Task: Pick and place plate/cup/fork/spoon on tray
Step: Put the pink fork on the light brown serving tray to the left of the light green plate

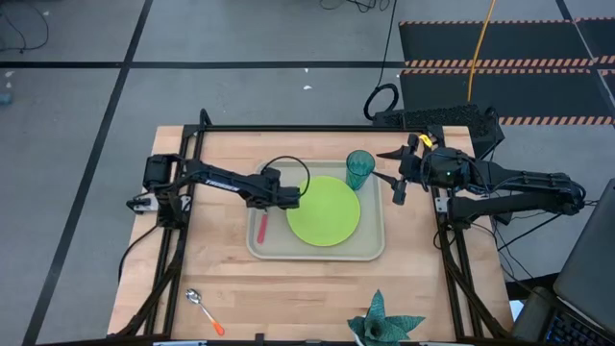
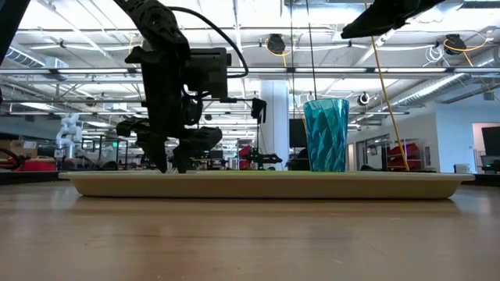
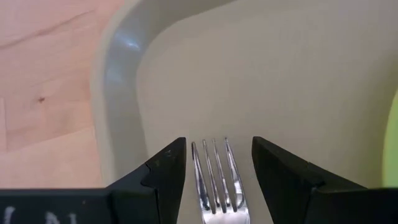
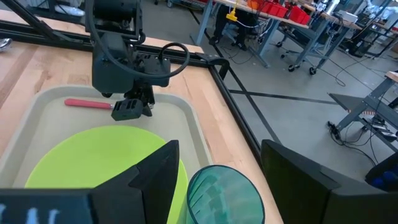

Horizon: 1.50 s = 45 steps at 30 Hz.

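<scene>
Fork (image 1: 262,228) lies on the tray (image 1: 375,252) at the plate's (image 1: 324,210) 9 o'clock; left claw (image 1: 293,198) spread around its tines. Next: spoon (image 1: 204,309) on the table (image 1: 288,288). Right claw (image 1: 398,183) spread.

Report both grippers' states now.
Left gripper: open, fingers either side of the fork on the tray.
Right gripper: open, empty, by the cup.
</scene>
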{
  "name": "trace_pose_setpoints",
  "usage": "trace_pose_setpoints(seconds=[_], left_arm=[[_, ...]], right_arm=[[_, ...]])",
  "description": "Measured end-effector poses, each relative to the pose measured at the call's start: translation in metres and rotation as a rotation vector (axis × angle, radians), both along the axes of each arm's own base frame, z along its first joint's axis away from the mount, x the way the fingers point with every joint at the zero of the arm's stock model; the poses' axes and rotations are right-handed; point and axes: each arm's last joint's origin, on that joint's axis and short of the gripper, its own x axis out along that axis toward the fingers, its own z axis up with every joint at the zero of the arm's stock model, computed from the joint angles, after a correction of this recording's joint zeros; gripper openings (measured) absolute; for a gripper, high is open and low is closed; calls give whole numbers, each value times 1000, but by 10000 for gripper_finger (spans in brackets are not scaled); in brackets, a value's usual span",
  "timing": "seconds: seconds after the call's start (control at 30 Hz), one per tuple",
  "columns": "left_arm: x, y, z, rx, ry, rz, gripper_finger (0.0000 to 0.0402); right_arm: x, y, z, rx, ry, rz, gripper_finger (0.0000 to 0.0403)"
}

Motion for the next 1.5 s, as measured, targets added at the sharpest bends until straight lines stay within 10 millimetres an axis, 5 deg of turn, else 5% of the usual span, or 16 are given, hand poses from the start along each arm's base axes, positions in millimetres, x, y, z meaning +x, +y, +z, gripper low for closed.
trace_pose_setpoints(seconds=[1.5], left_arm=[[-8, 2, 1, 58, 68, 39, 186]], right_arm=[[0, 0, 0, 1, 3, 0, 219]])
